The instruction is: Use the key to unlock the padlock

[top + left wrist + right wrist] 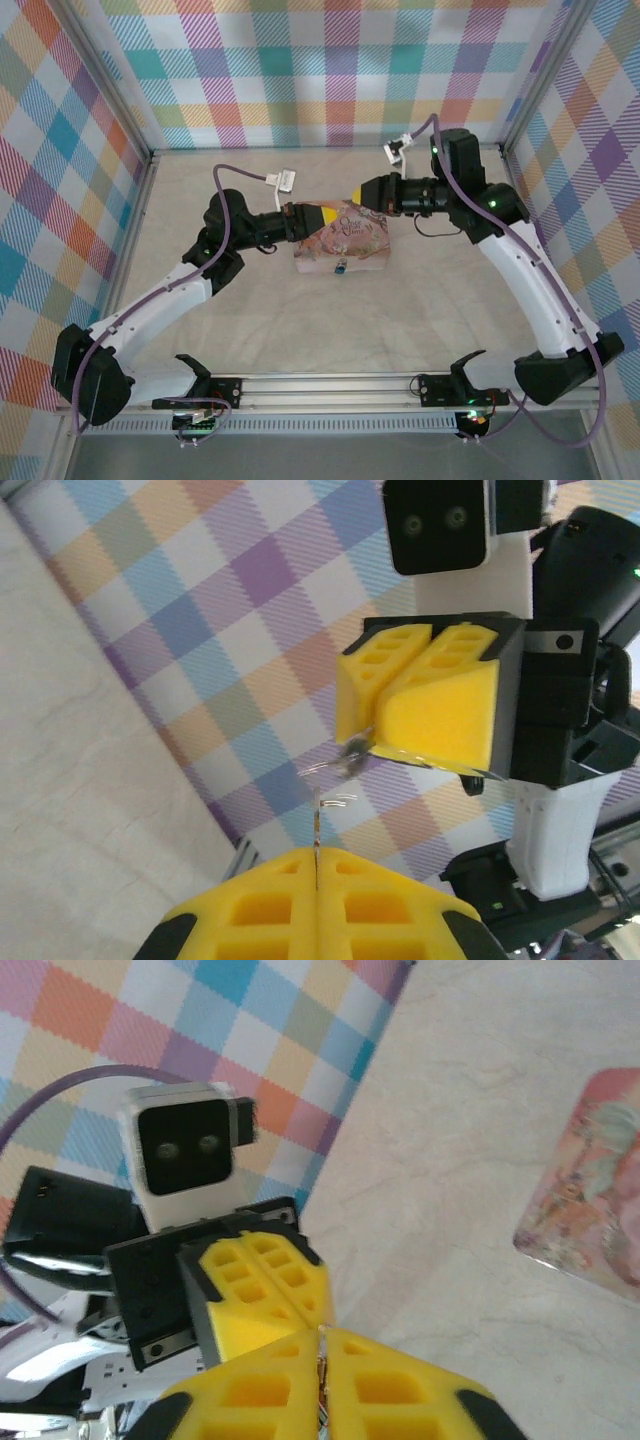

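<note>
Inside a plaid-walled booth, above a pale table [430, 300], two robot arms meet tip to tip over a pink tin [350, 238], the key [316, 825] between them in mid-air. The left gripper [316, 852] has its yellow fingers pressed together on the thin blade. The right gripper [368, 735] sits at the key's silvery ring end, jaws close together, though whether they grip cannot be told. The padlock [342, 268] hangs on the tin's near side, well below both grippers, no key in it. Inserting and turning are yet to come.

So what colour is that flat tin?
Pink illustrated flat tin, best in top external view.
</note>
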`<state>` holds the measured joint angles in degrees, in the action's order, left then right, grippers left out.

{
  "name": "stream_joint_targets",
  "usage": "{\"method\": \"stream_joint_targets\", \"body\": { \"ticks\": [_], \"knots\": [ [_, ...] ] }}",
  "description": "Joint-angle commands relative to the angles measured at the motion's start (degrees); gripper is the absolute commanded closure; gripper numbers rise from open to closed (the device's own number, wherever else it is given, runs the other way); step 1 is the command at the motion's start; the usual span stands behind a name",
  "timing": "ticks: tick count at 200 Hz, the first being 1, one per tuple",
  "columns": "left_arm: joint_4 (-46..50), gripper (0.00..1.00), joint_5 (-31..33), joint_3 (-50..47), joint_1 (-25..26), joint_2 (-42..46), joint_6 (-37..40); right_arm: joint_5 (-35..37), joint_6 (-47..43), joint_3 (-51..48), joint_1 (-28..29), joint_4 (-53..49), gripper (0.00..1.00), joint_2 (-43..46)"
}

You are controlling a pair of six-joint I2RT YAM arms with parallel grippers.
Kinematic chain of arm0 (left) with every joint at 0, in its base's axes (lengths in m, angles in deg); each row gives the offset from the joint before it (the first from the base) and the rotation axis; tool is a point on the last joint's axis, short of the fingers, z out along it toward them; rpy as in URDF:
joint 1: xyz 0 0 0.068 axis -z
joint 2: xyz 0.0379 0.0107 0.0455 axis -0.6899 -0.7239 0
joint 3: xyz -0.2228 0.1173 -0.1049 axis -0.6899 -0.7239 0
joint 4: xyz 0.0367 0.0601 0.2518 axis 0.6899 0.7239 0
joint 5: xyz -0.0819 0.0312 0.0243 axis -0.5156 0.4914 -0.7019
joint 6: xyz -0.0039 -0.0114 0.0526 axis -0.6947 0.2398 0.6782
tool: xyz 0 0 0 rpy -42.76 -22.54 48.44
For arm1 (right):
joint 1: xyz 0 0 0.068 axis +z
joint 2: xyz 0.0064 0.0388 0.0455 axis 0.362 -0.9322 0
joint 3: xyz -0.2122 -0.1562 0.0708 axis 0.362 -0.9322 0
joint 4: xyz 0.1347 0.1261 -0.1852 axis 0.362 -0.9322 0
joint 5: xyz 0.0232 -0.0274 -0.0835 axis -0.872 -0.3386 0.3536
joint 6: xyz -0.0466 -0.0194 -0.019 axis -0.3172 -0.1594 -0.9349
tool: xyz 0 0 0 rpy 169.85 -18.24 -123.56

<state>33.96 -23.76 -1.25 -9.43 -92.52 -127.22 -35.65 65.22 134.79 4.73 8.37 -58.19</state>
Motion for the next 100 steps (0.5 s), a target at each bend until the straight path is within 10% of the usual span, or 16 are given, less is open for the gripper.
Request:
{"method": "stream_joint_targets", "body": {
  "ticks": [1,52,100],
  "knots": [
    [14.8,1.00,1.4,4.7,-0.5,1.9,8.7,2.4,-0.8,-5.2,-2.4,3.1,0.72,5.0],
    [46.2,1.00,1.6,17.1,-0.5,-2.1,25.3,9.2,-3.6,-19.8,-3.5,7.7,0.52,13.9],
    [55.9,1.00,-5.3,23.1,-0.5,-7.6,32.6,2.3,-0.7,-33.4,-3.4,24.7,0.49,19.8]
  ]
}}
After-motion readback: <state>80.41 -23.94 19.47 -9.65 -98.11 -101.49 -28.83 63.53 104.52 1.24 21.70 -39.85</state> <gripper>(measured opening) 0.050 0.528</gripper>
